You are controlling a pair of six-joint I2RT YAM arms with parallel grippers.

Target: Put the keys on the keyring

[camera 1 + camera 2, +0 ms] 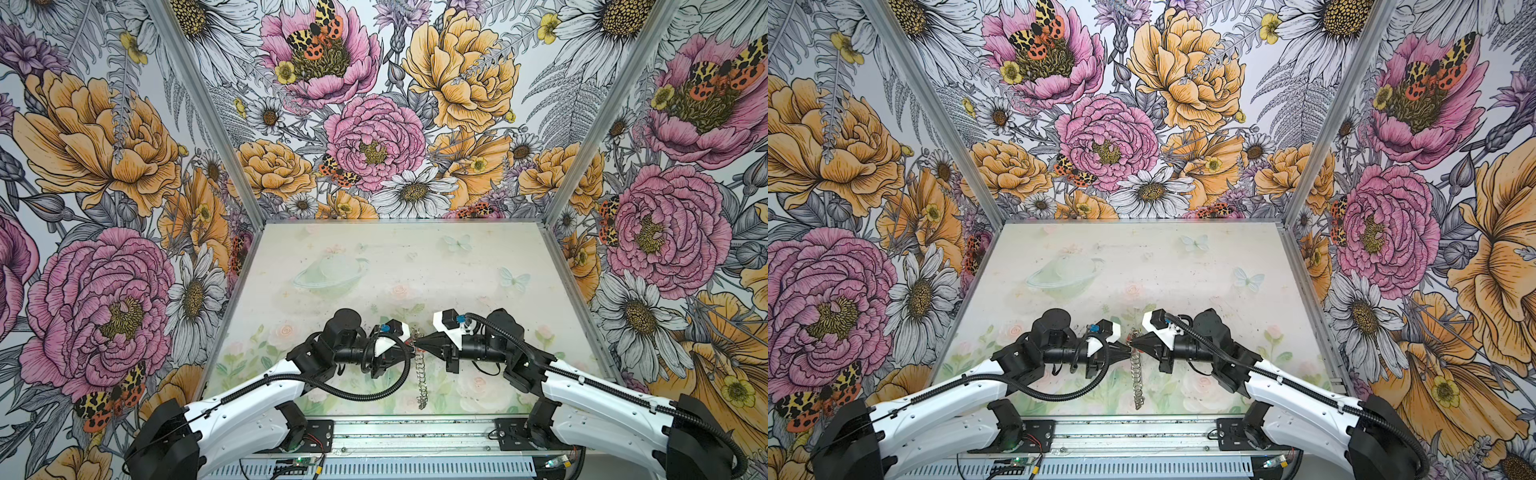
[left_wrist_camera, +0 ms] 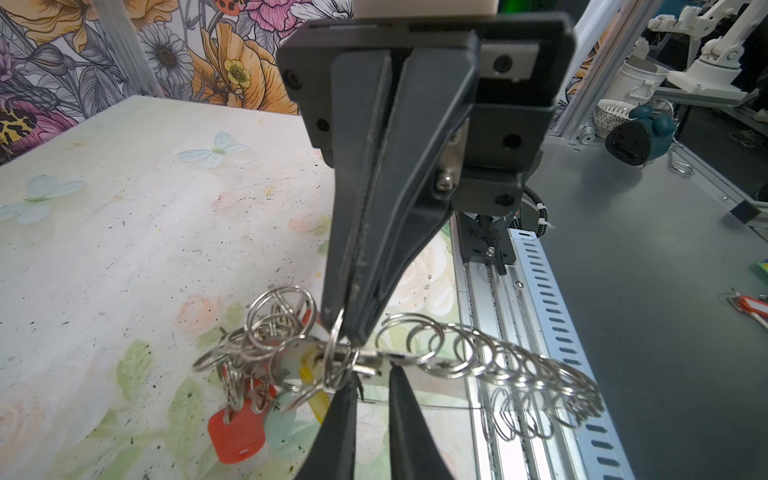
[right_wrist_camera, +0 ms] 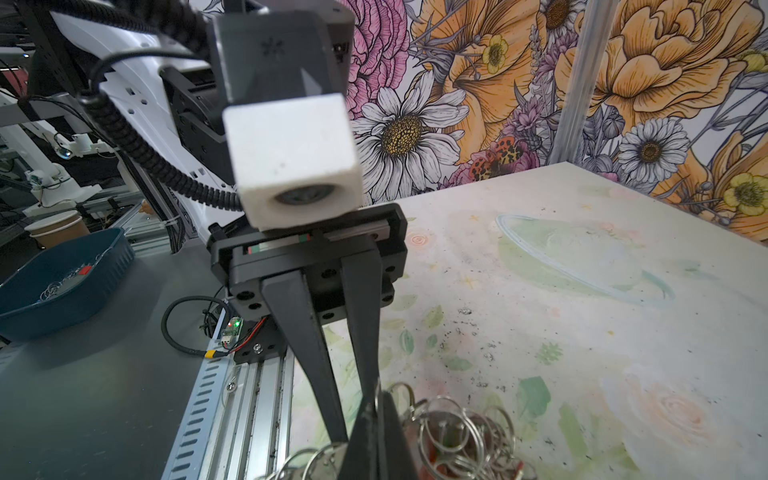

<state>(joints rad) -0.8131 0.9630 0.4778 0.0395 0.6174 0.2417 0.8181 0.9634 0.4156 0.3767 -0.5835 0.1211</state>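
The keyring (image 1: 419,374) hangs edge-on like a chain between both arms in both top views (image 1: 1137,382). Its fringe of split rings (image 2: 498,357) fans out in the left wrist view. My right gripper (image 3: 376,399) is shut on one thin split ring at the hoop's edge, also seen from the left wrist (image 2: 347,332). My left gripper (image 2: 372,374) stands slightly open, its tips on either side of part of the keyring. The keys bunch on the hoop beyond it: a yellow tag (image 2: 309,380) and a red tag (image 2: 237,432) show.
The pale printed table mat (image 1: 395,270) is walled by floral panels on three sides. An aluminium rail (image 1: 415,436) runs along the front edge. Off the table stand a blue bin (image 3: 62,286) holding rings and a teal alarm clock (image 2: 636,137).
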